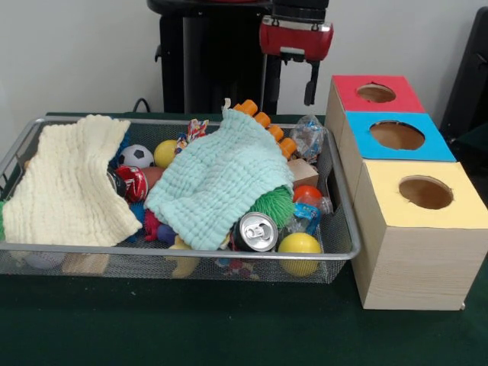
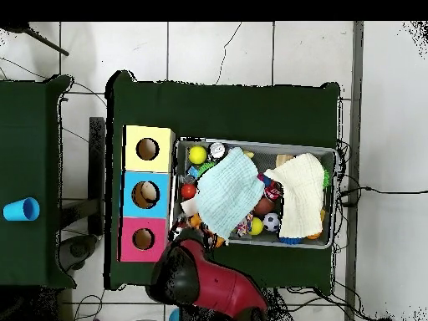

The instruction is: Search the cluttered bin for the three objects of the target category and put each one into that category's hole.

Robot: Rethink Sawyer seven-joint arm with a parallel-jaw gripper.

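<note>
The wire mesh bin (image 1: 191, 252) is full of clutter and half covered by two cloths. One clear wrinkly bottle (image 1: 307, 137) lies at its back right corner. A second bottle with a blue label (image 1: 306, 216) lies by the right wall, beside the green spiky ball. A third does not show. The blue-topped box's hole (image 1: 396, 135) is right of the bin, and it also shows in the overhead view (image 2: 145, 194). My gripper (image 1: 311, 85) hangs empty above the bin's back right corner, next to the red-topped box.
A mint cloth (image 1: 221, 179) and a cream cloth (image 1: 69, 179) cover much of the bin. A silver can (image 1: 255, 231), yellow balls (image 1: 300, 245) and a green spiky ball (image 1: 274, 204) lie there too. Red-topped (image 1: 374, 93) and yellow-topped (image 1: 425, 192) boxes flank the blue one.
</note>
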